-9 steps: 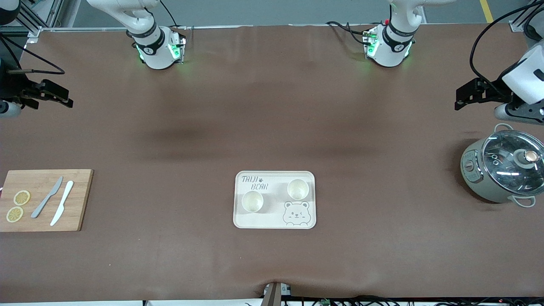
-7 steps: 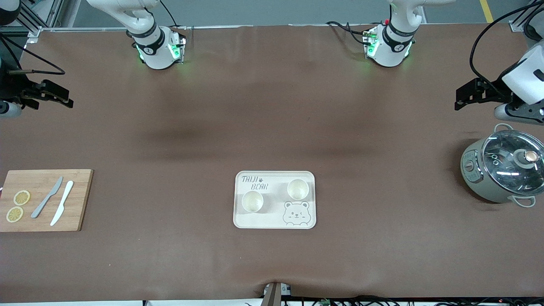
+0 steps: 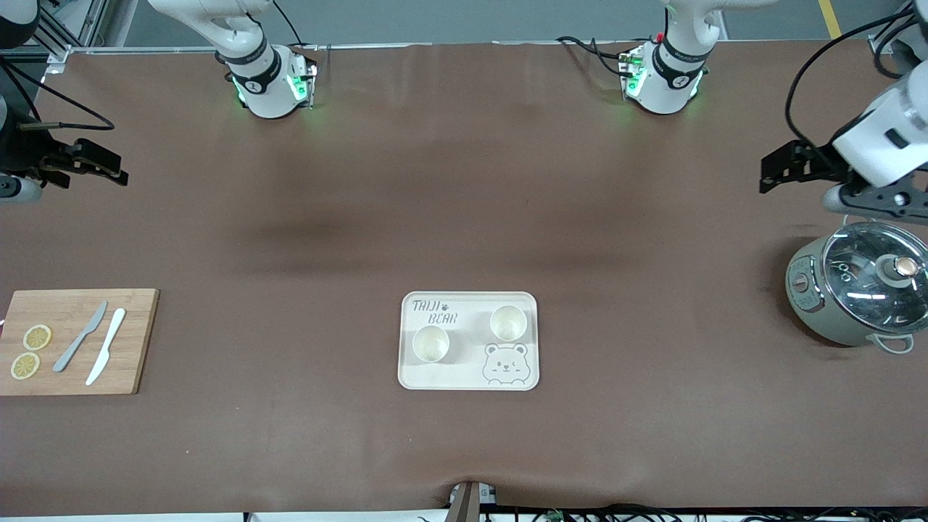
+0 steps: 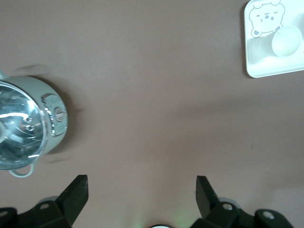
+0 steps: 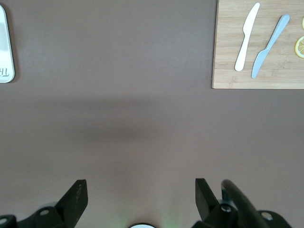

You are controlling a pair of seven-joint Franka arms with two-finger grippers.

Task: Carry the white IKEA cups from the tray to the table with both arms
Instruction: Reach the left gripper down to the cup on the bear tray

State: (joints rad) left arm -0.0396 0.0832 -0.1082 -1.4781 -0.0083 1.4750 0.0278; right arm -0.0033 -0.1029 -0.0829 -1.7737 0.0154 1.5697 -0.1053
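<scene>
Two white IKEA cups stand upright on a cream tray (image 3: 417,373) with a bear drawing, in the middle of the table. One cup (image 3: 431,343) is toward the right arm's end, the other cup (image 3: 507,322) toward the left arm's end; that cup also shows in the left wrist view (image 4: 285,41). My left gripper (image 3: 776,168) is open and empty in the air over bare table beside the pot, and its own view (image 4: 141,187) shows the same. My right gripper (image 3: 109,168) is open and empty over bare table at its end, as in its own view (image 5: 140,189).
A grey-green pot with a glass lid (image 3: 859,290) stands at the left arm's end, just under the left wrist. A wooden board (image 3: 134,341) with two knives and lemon slices lies at the right arm's end. The tray edge (image 5: 4,47) shows in the right wrist view.
The left gripper has shifted a little toward the table's middle and slightly lower in the front view. The right gripper has barely moved. The cups stand as before.
</scene>
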